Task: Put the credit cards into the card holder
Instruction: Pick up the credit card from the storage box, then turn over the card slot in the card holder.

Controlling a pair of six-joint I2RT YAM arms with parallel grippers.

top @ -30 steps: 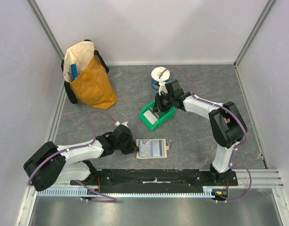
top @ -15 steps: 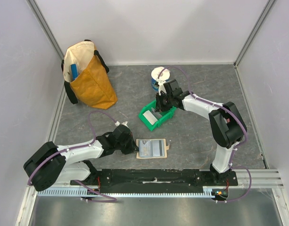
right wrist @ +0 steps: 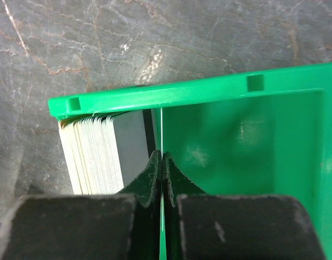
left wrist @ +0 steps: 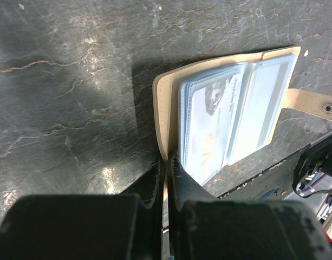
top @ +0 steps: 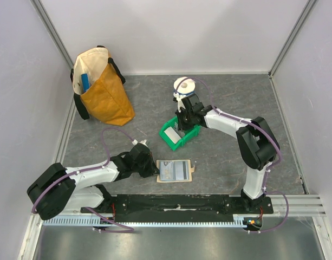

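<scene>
Grips one card (right wrist: 161,130) in green bin (right wrist: 209,95) with right pincer (right wrist: 161,158), closed tight; clamps wallet (left wrist: 164,108) edge with left pincer (left wrist: 168,161), likewise closed.

My left arm (top: 92,173) and right arm (top: 228,123): white links, black joints, purple cables (top: 104,143); left gripper (left wrist: 167,162), right gripper (right wrist: 161,162) matte black.

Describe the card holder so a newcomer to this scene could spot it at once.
On the grey table, look near the front edge, just right of the left gripper. The card holder lies open there: a flat tan wallet with clear pockets and a small tab, unlike the green bin and the yellow bag farther back.
</scene>
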